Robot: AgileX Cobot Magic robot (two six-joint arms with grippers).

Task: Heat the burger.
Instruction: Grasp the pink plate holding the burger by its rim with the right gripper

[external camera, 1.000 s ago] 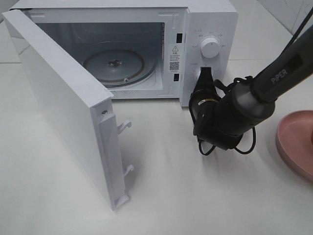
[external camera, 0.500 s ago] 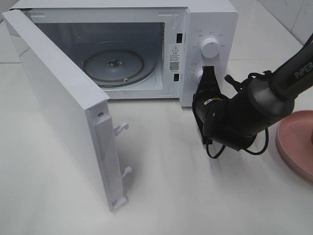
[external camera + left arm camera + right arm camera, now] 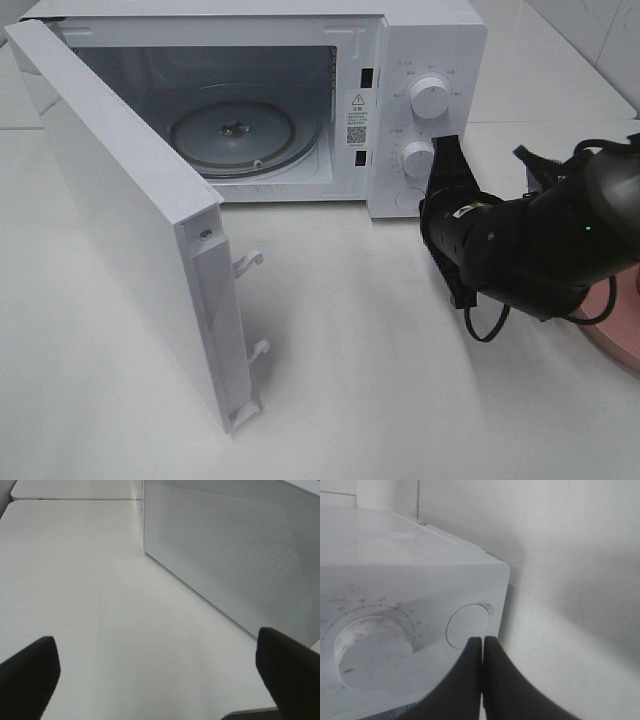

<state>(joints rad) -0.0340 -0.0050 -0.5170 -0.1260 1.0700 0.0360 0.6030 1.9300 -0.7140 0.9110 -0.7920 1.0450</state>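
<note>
The left gripper [image 3: 155, 640], spread wide, hangs over the white table [image 3: 75, 580] near the microwave door [image 3: 235, 555].

One microwave [image 3: 430, 40], one door [image 3: 120, 220]. One glass turntable [image 3: 235, 135]. Two dials: upper dial [image 3: 430, 97], lower dial [image 3: 416, 158]. One round button [image 3: 468, 626]. Two latch hooks on door edge: upper hook [image 3: 252, 260], lower hook [image 3: 260, 349]. Two latch slots in frame: upper slot [image 3: 368, 77], lower slot [image 3: 362, 157]. Two stickers beside slots. One pink plate [image 3: 620, 340], partly in view. One desk [image 3: 400, 380]. Two pincers: left pincer [image 3: 157, 665], right pincer [image 3: 447, 146], two fingers each.
</note>
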